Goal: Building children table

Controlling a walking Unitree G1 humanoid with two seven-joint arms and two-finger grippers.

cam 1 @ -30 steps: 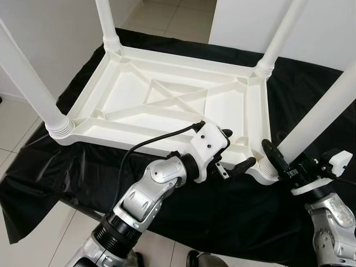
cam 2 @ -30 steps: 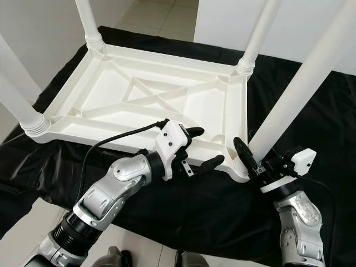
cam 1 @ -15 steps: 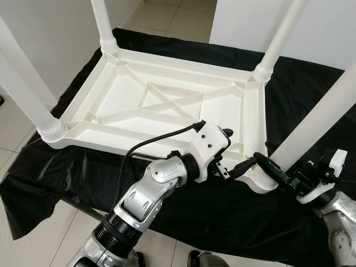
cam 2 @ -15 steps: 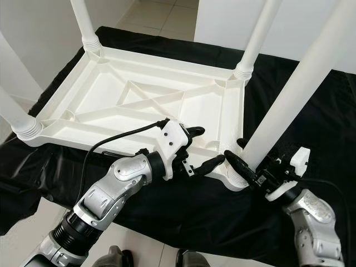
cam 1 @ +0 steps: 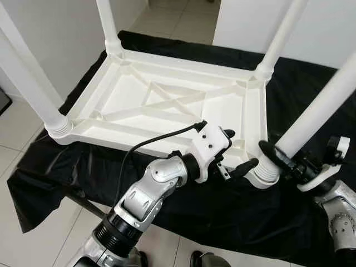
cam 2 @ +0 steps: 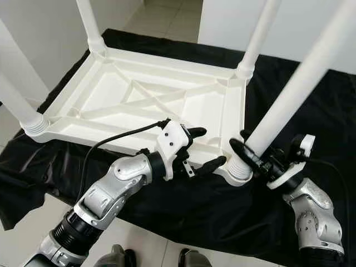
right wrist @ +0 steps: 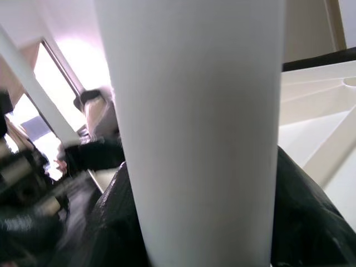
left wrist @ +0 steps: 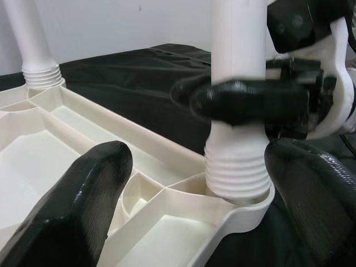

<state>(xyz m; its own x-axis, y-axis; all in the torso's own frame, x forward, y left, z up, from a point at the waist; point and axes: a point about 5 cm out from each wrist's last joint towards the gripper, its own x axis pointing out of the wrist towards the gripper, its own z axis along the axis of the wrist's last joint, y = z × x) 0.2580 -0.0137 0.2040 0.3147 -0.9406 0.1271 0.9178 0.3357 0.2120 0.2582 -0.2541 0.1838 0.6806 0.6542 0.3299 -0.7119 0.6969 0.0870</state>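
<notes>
Upturned white plastic children's table [cam 1: 167, 100] lying on black cloth [cam 1: 222, 206], leg tops cut off by frame. Right gripper [cam 2: 251, 154] clamped around near-right white tubular leg [cam 2: 295, 89]. Left gripper [cam 1: 236, 150] spread open at that corner. No readable writing.

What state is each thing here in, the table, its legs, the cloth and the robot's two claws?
Table top: upside down on the cloth.
Near right leg: standing in its corner socket, gripped.
Black cloth: spread out, wrinkled.
Left gripper: open, straddling the frame's edge.
Right gripper: shut around the leg's base.
</notes>
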